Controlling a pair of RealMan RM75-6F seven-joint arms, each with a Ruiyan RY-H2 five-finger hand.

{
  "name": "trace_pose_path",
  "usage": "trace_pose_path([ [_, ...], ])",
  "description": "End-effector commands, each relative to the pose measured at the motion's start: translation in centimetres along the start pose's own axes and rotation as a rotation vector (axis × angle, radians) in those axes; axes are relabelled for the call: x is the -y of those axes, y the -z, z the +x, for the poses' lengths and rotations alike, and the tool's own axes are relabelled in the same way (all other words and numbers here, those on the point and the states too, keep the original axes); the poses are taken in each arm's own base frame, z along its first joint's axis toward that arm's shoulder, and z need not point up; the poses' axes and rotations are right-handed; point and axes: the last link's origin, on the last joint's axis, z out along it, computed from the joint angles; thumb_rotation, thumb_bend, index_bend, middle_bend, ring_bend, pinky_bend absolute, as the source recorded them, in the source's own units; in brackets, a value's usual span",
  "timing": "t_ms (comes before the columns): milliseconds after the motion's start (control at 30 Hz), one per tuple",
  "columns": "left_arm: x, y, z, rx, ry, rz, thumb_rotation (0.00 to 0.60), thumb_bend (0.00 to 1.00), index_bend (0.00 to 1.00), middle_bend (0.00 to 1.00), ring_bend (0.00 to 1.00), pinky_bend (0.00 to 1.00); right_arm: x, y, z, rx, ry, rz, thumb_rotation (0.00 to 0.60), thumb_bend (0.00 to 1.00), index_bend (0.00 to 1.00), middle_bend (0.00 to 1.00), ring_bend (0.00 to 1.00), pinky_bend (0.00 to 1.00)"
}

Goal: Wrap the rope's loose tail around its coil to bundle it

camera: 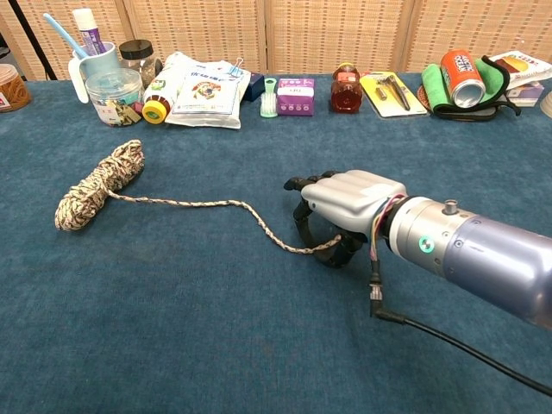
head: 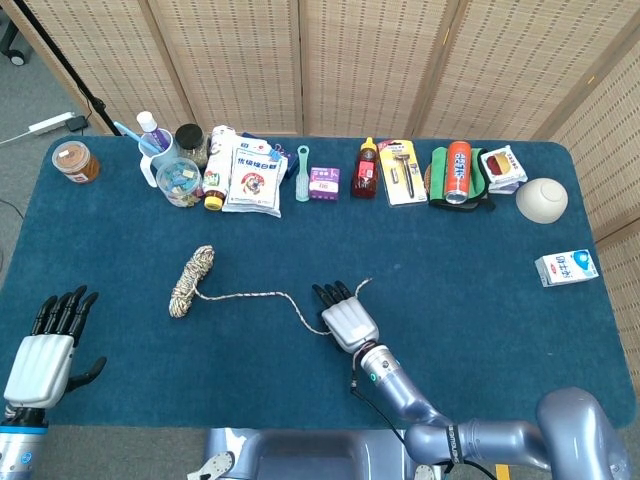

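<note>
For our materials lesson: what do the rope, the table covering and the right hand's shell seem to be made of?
Rope: braided fibre, probably cotton or synthetic, with a matt, speckled tan-and-dark weave. Table covering: blue cloth, felt-like, with a soft, napped texture and no gloss. Right hand: the shell looks like silver-grey painted plastic or metal with a smooth sheen; its fingers are black.

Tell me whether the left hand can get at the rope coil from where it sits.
Probably yes: the left hand hovers open at the table's near-left corner, and only bare blue cloth lies between it and the rope coil. Reach itself is unconfirmed.
</note>
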Motion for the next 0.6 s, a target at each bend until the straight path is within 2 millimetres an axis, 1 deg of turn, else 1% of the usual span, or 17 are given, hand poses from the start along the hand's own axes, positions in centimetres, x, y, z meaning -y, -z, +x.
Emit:
trace_pose_path([
  [33, 0.02, 0.04, 0.06, -0.001, 0.002, 0.0, 0.6, 0.22, 0.0, 0.0, 0.0, 0.0, 0.05, -0.07, -0.08, 0.002, 0.005, 0.0, 0.6, 0.46, 0.53, 0.0, 0.0, 0.0],
  [400, 0.1, 0.11, 0.18, -0.004, 0.006, -0.002, 0.6, 0.22, 0.0, 0.0, 0.0, 0.0, 0.32, -0.18, -0.04, -0.008, 0.007, -0.003, 0.6, 0.51, 0.56, 0.0, 0.0, 0.0],
  [600, 0.13, 0.08, 0.15, -0.003, 0.005, 0.0, 0.6, 0.22, 0.0, 0.0, 0.0, 0.0, 0.34, 0.16, 0.27, -0.02, -0.004, 0.006, 0.6, 0.52, 0.57, 0.0, 0.0, 0.0],
])
